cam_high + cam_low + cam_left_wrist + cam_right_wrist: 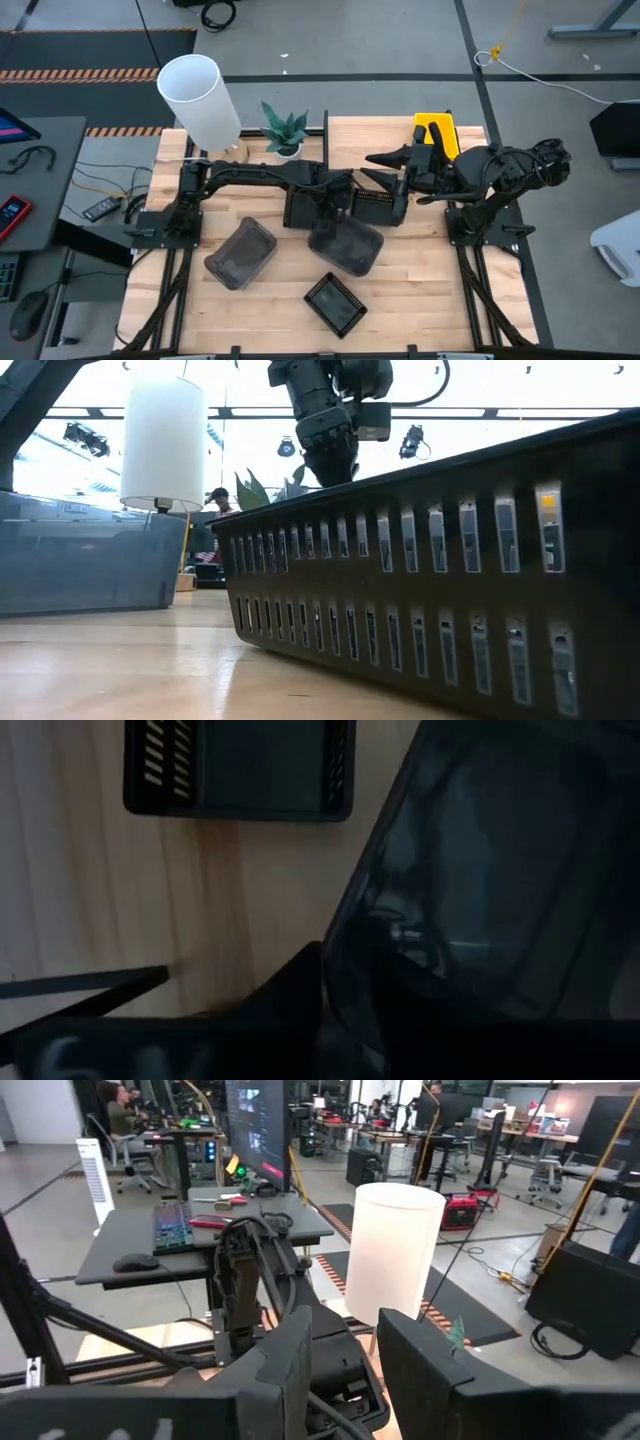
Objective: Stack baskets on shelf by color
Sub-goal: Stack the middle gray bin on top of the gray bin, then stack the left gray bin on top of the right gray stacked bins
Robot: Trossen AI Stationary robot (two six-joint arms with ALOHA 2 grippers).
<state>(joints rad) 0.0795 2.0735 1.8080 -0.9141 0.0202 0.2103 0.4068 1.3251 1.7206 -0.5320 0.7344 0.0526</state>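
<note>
My left gripper (336, 226) (352, 982) is at the table's middle, opening at a smoky grey basket (346, 246) (500, 870). A second grey basket (240, 253) (90, 565) sits flat to its left. One black mesh basket (335, 303) (450, 610) (240, 770) lies by the near edge, and another (376, 206) lies under my right arm. A yellow basket (437, 134) rests on the shelf (470, 140) at the far right. My right gripper (376, 159) (340, 1355) hangs open above the shelf, pointing left and holding nothing. My left gripper is at the grey basket's far wall (345, 935), coming from above. One finger (290, 995) stands outside the wall, and the other shows only dimly through the smoky plastic inside. The basket's bottom looks to be on the table.
A tall white cylinder (200, 100) (160, 440) (395, 1250) and a small potted plant (285, 130) stand at the far edge. A dark rectangle (300, 210) lies partly under my left arm. Bare wood shows at the near right (430, 290).
</note>
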